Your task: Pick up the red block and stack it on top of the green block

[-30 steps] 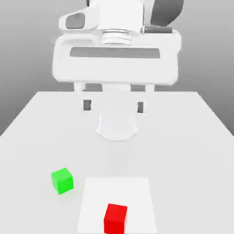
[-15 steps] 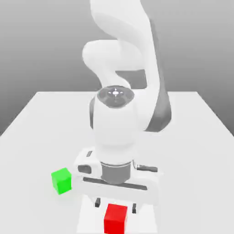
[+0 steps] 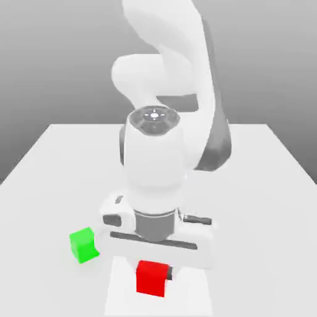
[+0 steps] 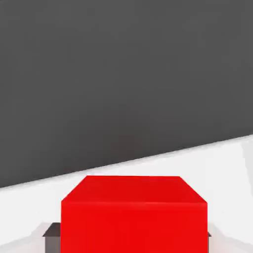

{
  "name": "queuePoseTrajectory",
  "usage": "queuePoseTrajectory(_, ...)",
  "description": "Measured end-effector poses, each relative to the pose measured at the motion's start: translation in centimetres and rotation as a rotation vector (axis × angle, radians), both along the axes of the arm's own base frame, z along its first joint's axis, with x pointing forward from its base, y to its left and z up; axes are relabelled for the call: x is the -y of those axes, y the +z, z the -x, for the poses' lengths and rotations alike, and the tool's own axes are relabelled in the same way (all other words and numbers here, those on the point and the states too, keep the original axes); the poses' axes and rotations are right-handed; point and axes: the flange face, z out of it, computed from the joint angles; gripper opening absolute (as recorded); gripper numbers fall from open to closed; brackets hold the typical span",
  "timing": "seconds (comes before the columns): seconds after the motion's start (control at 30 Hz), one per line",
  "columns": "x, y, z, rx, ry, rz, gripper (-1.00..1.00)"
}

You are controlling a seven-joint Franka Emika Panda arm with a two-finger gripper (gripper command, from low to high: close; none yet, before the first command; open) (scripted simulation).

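Note:
The red block sits between the fingers of my gripper, which is shut on it, just over the white patch near the table's front edge. In the hand view the red block looms close, with a dark fingertip pressed against each side. The green block rests on the table to the exterior view's left of the red one, a short gap away and beside the gripper's white body. The arm towers over both blocks and hides the table behind them.
A lighter white square patch lies on the white table under the red block. Open tabletop spreads to both sides and toward the back, with the table's edges against a grey backdrop.
The arm came down from high at the back to the red block. The fingers then shut on it, and the block has shifted slightly up and toward the exterior view's left.

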Motion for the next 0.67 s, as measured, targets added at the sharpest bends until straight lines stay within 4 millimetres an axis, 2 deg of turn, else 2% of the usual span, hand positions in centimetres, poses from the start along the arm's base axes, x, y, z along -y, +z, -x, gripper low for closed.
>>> queuePoseTrajectory(0.1, 5.4, 1.2, 3.3, 0.000, -0.123, 0.015, -1.00)
queuePoseTrajectory(0.2, 9.3, 2.0, 7.1, 0.001, -0.234, 0.013, -1.00)
queuePoseTrajectory(0.33, 11.7, 2.6, 11.9, 0.006, -0.337, -0.018, -1.00)
queuePoseTrajectory(0.43, 12.1, 0.7, 12.7, 0.008, -0.358, -0.030, -1.00)
queuePoseTrajectory(0.57, 12.1, -3.0, 12.9, 0.008, -0.361, -0.030, -1.00)
queuePoseTrajectory(0.6, 12.1, -3.7, 12.9, 0.008, -0.362, -0.029, 1.00)
queuePoseTrajectory(0.67, 12.1, -3.7, 12.9, 0.008, -0.362, -0.029, 1.00)
